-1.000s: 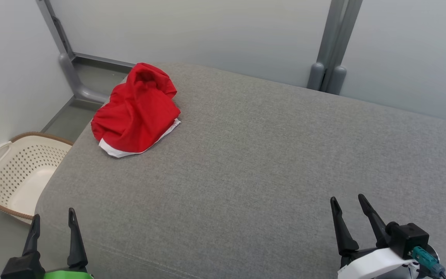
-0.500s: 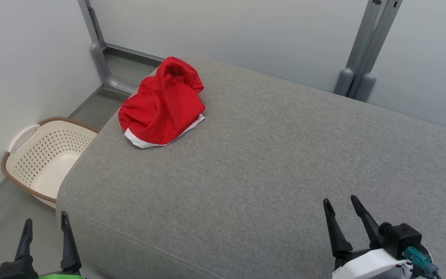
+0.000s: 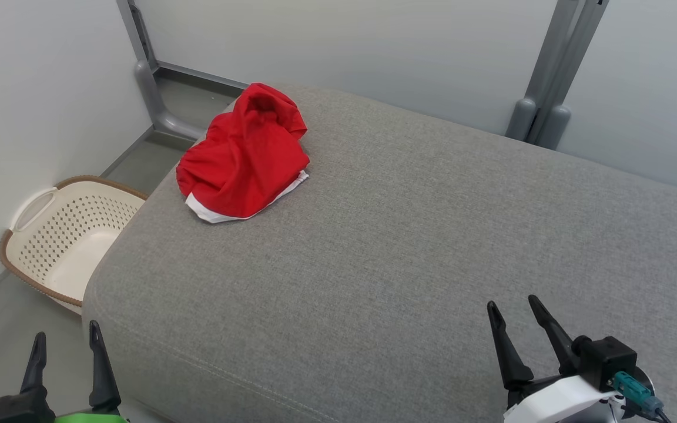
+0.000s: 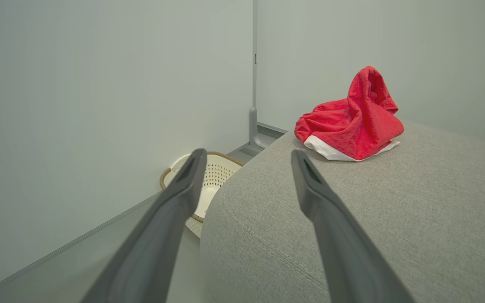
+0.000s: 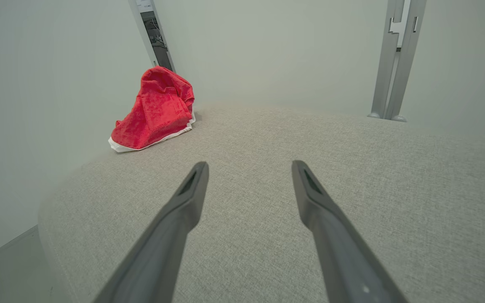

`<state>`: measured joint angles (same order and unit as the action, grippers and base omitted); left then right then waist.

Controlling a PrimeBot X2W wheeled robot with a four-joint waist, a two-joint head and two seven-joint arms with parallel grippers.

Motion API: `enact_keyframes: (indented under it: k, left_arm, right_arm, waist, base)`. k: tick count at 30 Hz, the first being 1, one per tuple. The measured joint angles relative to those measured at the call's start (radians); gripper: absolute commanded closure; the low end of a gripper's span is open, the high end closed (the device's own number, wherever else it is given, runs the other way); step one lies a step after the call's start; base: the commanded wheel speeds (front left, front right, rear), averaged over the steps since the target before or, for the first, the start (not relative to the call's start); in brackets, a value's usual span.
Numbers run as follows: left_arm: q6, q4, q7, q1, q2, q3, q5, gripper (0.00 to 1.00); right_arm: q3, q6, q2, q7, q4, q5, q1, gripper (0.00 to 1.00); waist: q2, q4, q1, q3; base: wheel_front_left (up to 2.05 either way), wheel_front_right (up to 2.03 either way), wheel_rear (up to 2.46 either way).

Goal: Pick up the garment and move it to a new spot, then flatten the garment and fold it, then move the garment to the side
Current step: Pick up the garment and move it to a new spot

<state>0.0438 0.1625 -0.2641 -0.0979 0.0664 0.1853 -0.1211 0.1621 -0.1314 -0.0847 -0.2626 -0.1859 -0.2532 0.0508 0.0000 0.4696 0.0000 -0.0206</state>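
The crumpled red garment [image 3: 243,155] sits at the grey padded surface's [image 3: 397,235] far left corner, below pale walls, with a basket [image 3: 62,247] on the floor beside it. The left gripper [image 3: 66,330] and right gripper [image 3: 512,302] hold their fingers apart, empty.

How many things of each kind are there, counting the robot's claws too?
Red garment: 1
White basket: 1
Grey cushion: 1
Grippers: 2, the left gripper and the right gripper, both open
Total: 5
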Motion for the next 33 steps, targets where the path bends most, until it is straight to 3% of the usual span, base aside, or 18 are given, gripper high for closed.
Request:
enact_keyframes:
  k: [13, 22, 33]
  left_arm:
    - [0.014, 0.015, 0.0, 0.294, 0.058, 0.016, -0.013, 0.0]
    - [0.027, 0.075, 0.01, 0.578, 0.151, 0.039, -0.045, 0.0]
    - [0.042, 0.247, 0.081, 0.823, 0.27, 0.04, -0.062, 0.0]
  right_arm:
    - [-0.025, 0.0, -0.086, 0.0, 0.028, 0.013, -0.075, 0.0]
    - [-0.104, 0.0, -0.198, 0.011, 0.096, 0.021, -0.14, 0.0]
    - [-0.215, 0.0, -0.23, 0.016, 0.205, 0.029, -0.162, 0.0]
  waist:
    - [0.0, -0.085, 0.0, 0.093]
    - [0.0001, -0.192, 0.0001, 0.223]
    - [0.0001, -0.34, 0.0002, 0.385]
  base:
    - [0.0, 0.0, 0.0]
    - [0.0, 0.0, 0.0]
    - [0.0, 0.0, 0.0]
